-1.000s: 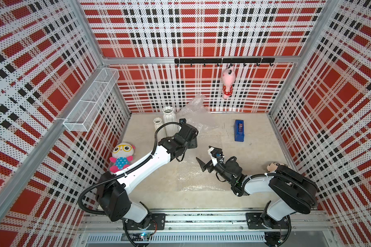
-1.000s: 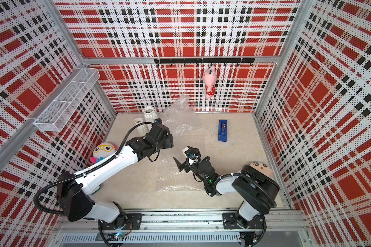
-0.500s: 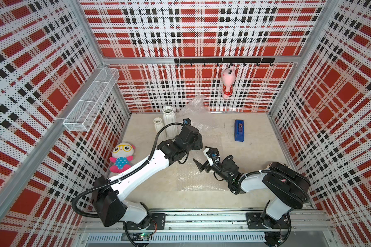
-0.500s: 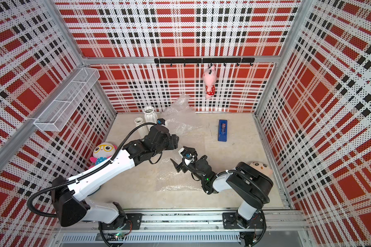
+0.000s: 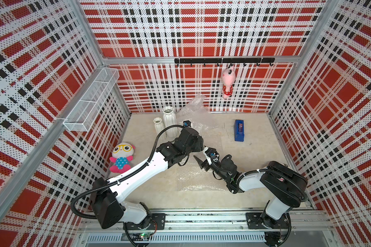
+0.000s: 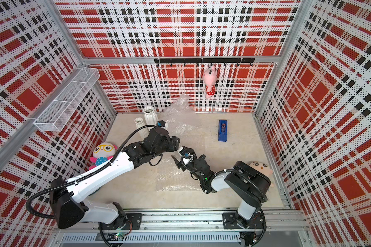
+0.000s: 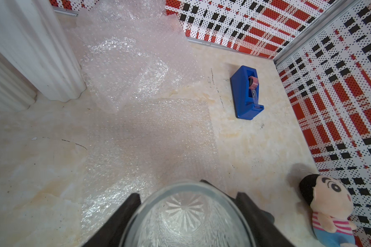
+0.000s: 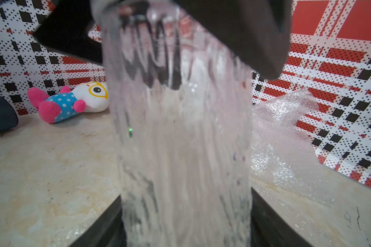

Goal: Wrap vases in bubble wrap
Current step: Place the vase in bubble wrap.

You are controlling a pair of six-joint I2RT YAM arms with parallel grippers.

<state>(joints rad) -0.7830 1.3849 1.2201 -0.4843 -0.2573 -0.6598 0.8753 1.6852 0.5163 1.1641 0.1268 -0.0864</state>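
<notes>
The clear glass vase (image 7: 186, 218) hangs upright over the flat bubble wrap (image 5: 193, 177) sheet in the middle of the table. My left gripper (image 7: 189, 195) is shut on its rim from above. My right gripper (image 8: 185, 218) comes in from the side, and both fingers lie against the lower body of the glass vase (image 8: 180, 139). In both top views the left gripper (image 5: 199, 145) covers the glass, with the right gripper (image 5: 202, 155) just below it. The tall white ribbed vase (image 5: 169, 122) and the short one (image 5: 158, 128) stand at the back left. A crumpled bubble wrap pile (image 5: 196, 109) leans on the back wall.
A blue tape dispenser (image 5: 239, 130) sits at the back right. One plush doll (image 5: 121, 157) lies by the left wall and another (image 6: 261, 169) sits behind the right arm. A pink plush (image 5: 228, 82) hangs from the back rail. A wire basket (image 5: 90, 100) hangs on the left wall.
My left arm has carried the glass vase rightward and forward to the right gripper. The right gripper has stayed nearly in place and narrowed its jaws around the vase body.
</notes>
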